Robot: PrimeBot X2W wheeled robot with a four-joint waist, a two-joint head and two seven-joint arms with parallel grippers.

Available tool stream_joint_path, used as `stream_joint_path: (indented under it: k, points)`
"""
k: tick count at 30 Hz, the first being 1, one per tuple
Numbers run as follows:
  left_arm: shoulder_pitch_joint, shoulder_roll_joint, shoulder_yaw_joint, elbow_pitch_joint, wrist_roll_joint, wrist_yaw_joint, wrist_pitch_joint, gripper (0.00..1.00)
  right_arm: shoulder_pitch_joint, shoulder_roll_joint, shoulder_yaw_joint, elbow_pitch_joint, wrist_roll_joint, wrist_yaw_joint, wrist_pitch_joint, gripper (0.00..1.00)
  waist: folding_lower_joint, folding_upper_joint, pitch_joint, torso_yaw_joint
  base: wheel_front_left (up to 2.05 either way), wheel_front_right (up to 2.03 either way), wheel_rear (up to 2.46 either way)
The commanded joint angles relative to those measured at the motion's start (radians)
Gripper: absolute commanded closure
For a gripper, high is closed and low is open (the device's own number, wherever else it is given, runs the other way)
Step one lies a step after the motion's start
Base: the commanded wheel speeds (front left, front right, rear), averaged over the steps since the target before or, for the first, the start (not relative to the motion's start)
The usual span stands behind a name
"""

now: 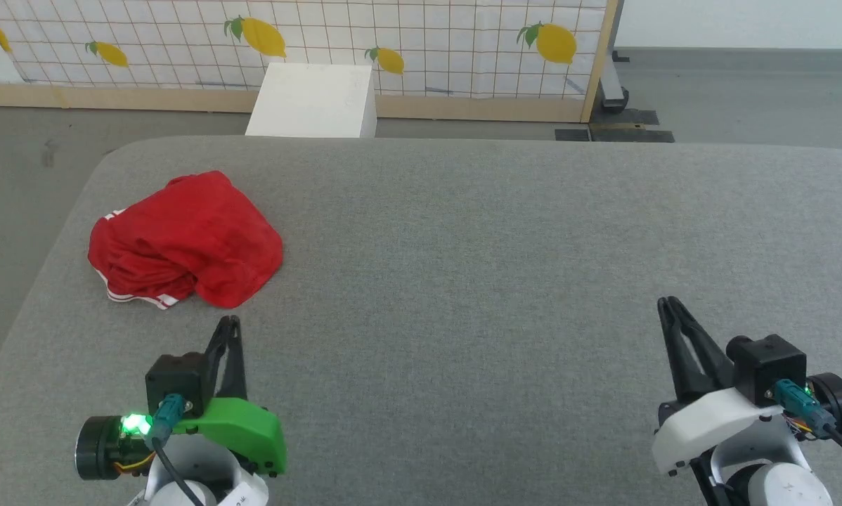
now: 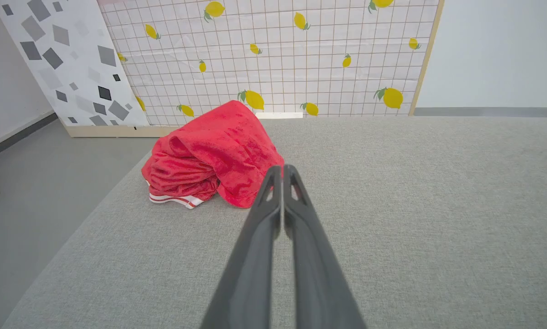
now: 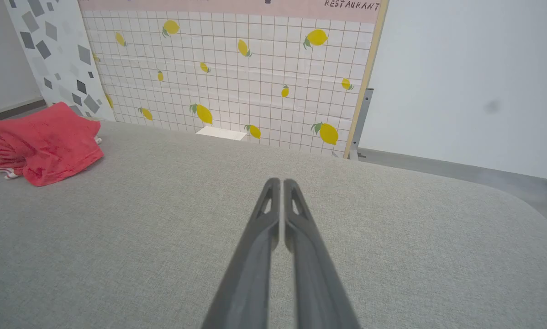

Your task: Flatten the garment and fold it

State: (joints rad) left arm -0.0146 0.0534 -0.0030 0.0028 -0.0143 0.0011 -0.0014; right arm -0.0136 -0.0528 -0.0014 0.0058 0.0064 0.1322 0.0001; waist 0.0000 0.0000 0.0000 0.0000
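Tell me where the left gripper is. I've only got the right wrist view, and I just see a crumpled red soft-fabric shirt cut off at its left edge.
Observer: The left gripper sits just short of the crumpled red soft-fabric shirt, pointing at it without touching it.
Operator: Is it open?
Observer: No, its two long dark fingers are pressed together with nothing between them.
Operator: Is the shirt hanging off the side?
Observer: No, the whole heap lies on the grey fabric-covered table, close to its left edge.
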Motion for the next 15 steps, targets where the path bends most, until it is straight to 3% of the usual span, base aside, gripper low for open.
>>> stream_joint_path:
  k: [1, 15]
  points:
    - [0.0, 0.0, 0.0, 0.0, -0.001, 0.0, 0.0, 0.0, 0.0, 0.0, 0.0, 0.0, 0.0, 0.0, 0.0, 0.0, 0.0, 0.0, 0.0, 0.0, 0.0, 0.0, 0.0]
    - [-0.002, 0.0, -0.017, 0.019, -0.018, 0.005, -0.022, 0.0, 0.008, 0.0, -0.015, 0.009, 0.025, 0.0, -0.023, 0.0, 0.0, 0.0, 0.001, -0.001, 0.0, 0.0, 0.0]
